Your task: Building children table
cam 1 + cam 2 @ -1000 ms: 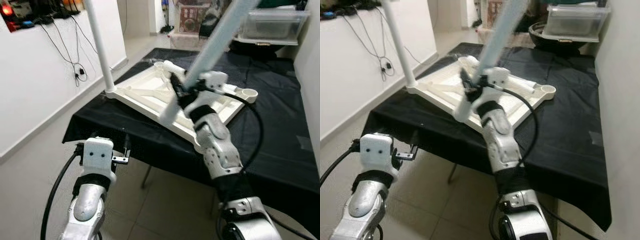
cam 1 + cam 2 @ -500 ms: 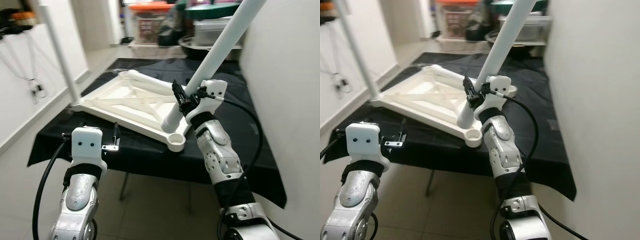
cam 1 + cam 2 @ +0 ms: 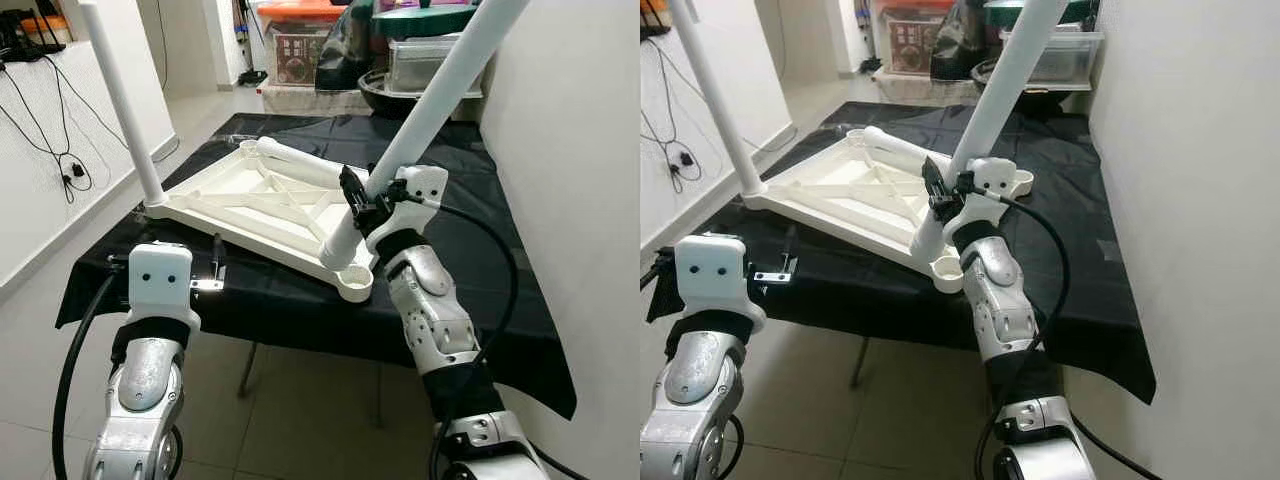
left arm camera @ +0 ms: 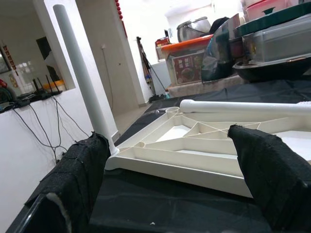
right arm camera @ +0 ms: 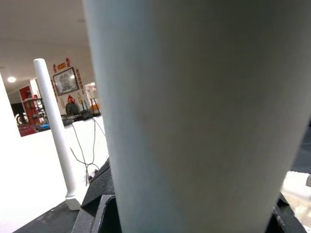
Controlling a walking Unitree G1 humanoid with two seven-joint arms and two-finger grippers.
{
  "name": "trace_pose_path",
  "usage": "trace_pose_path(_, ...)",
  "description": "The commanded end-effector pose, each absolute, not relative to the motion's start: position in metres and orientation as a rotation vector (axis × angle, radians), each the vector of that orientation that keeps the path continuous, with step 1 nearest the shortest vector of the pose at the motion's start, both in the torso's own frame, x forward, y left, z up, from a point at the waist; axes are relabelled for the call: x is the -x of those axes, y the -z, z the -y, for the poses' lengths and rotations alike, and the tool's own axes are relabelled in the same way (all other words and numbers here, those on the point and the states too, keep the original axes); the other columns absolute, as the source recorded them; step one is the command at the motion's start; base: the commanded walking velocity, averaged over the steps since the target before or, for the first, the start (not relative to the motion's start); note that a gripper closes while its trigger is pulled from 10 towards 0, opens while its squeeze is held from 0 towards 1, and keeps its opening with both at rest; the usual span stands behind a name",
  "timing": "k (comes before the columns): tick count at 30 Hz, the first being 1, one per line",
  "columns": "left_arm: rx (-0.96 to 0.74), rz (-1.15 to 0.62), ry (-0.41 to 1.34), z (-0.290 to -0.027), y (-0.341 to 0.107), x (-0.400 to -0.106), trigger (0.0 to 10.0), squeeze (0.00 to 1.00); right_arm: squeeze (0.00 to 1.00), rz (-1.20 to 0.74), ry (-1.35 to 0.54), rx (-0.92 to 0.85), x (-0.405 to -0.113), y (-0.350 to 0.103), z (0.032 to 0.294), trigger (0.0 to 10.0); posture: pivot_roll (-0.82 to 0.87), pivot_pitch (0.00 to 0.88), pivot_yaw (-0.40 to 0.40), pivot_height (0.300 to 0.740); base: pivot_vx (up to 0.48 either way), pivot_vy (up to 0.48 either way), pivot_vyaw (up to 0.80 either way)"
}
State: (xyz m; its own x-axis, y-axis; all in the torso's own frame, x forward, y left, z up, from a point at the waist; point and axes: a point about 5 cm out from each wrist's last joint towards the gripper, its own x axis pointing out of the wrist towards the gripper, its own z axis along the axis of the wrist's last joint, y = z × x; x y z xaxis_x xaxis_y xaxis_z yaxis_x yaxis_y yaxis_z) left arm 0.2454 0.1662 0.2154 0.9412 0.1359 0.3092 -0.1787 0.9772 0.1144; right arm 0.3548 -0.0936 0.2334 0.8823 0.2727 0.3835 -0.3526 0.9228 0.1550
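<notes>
The right gripper (image 3: 358,205) is clamping a slanted white leg (image 3: 420,110) over the tabletop's (image 3: 265,205) corner socket, while the left gripper (image 4: 175,179) is hovering wide apart.

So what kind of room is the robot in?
Probably a spare or storage room in a home: stacked plastic storage boxes at the back, loose cables down the wall, a tiled floor.

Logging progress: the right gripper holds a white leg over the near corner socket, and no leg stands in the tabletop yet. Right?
Not quite. One leg already stands upright at the tabletop's left corner, per the left eye view. The right gripper does hold another leg at the near corner socket.
</notes>
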Motion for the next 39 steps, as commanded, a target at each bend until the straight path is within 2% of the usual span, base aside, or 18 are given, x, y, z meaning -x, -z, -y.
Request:
trace_pose_path(1, -0.164, 0.302, -0.165, -0.1682, -0.2167, -0.2465, 10.0, 0.0, 0.0, 0.376, -0.334, -0.22, -0.3531, -0.2353, 0.0916, 10.0, -0.02, 0.0, 0.015, 0.74, 0.247, 0.0, 0.0)
trace_pose_path(27, -0.17, 0.3, -0.132, -0.1636, -0.2158, -0.2455, 10.0, 0.0, 0.0, 0.369, -0.331, -0.221, -0.3521, -0.2334, 0.0899, 10.0, -0.02, 0.0, 0.02, 0.74, 0.376, 0.0, 0.0)
trace_pose_path(39, -0.154, 0.293, -0.135, -0.1638, -0.2154, -0.2469, 10.0, 0.0, 0.0, 0.377, -0.322, -0.218, -0.3546, -0.2358, 0.0927, 10.0, -0.02, 0.0, 0.018, 0.74, 0.0, 0.0, 0.0)
